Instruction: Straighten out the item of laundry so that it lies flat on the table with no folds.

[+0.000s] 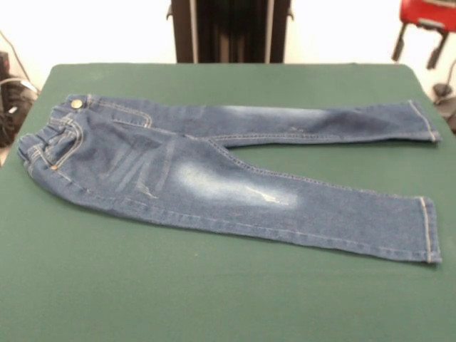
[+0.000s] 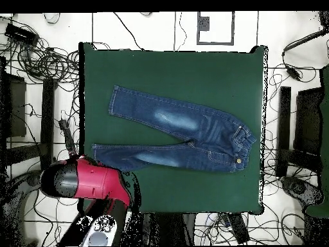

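The dark blue jeans (image 1: 214, 178) lie spread on the green table (image 1: 214, 299), waistband at the left with the brass button (image 1: 76, 104), and both legs run to the right, splayed apart. The waistband is bunched by its elastic. In the overhead view the jeans (image 2: 186, 135) lie across the table's middle with the waist at the right. The red and black arm (image 2: 90, 181) is drawn back over the table's bottom-left corner, apart from the jeans. In the front view it shows at the top right (image 1: 426, 14). The gripper is open.
The table (image 2: 173, 71) has wide bare cloth in front of and behind the jeans. Cables and dark stands (image 2: 26, 58) crowd the floor on both sides of the table. The black pedestal (image 1: 229, 28) stands behind the far edge.
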You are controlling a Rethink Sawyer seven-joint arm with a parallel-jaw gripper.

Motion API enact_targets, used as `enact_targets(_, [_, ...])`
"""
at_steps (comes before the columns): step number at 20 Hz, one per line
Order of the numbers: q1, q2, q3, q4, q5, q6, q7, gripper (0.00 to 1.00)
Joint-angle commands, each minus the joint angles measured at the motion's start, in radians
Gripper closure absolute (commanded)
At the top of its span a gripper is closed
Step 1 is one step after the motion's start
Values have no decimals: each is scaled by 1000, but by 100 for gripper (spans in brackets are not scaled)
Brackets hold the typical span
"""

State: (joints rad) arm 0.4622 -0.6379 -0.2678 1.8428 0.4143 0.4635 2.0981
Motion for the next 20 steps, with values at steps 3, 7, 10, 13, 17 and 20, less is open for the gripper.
enact_targets(3, [-96,-36,-91,-5,-158,-3,40,0])
enact_targets(7, [-225,-50,-26,4,-249,-77,-58,0])
enact_targets(10, [-332,-70,32,-15,-324,-82,-132,0])
enact_targets(13, [-414,-74,87,-52,-385,-60,-171,0])
enact_targets(17, [-486,-58,135,-95,-457,-60,-171,0])
enact_targets(20, [-557,-34,190,-128,-512,-74,-189,0])
